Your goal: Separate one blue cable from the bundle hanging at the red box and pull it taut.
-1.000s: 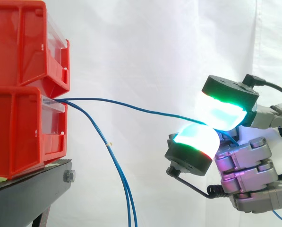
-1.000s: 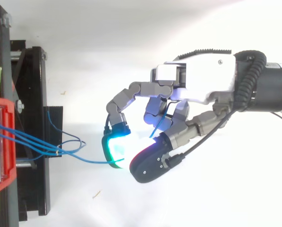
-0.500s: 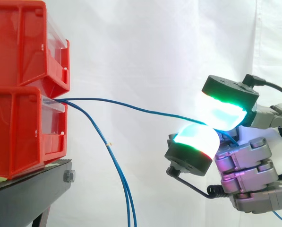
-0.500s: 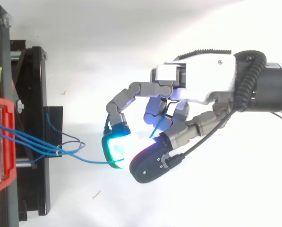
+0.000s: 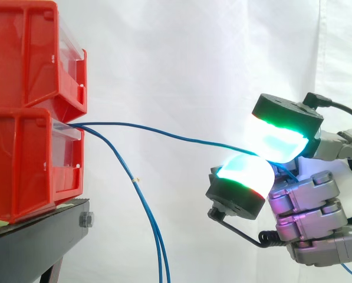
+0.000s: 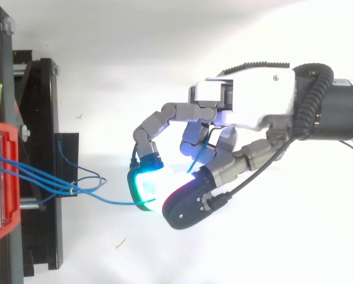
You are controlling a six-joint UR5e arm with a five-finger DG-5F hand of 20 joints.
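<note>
One blue cable (image 5: 176,137) runs from the lower red box (image 5: 28,162) rightward, sagging slightly, to my hand (image 5: 308,206). Two glowing green-cyan fingertips (image 5: 279,138) pinch it between them. In the top view the same cable (image 6: 114,201) reaches the hand (image 6: 253,112) at its lit pads, and its loose end passes up through the curled fingers. The other blue cables (image 5: 149,224) of the bundle hang down from the box front, apart from the held one.
A second red box (image 5: 31,56) is stacked on the lower one, both on a black stand (image 5: 40,236). The stand's black frame (image 6: 43,160) lies at the left in the top view. A white curtain fills the background.
</note>
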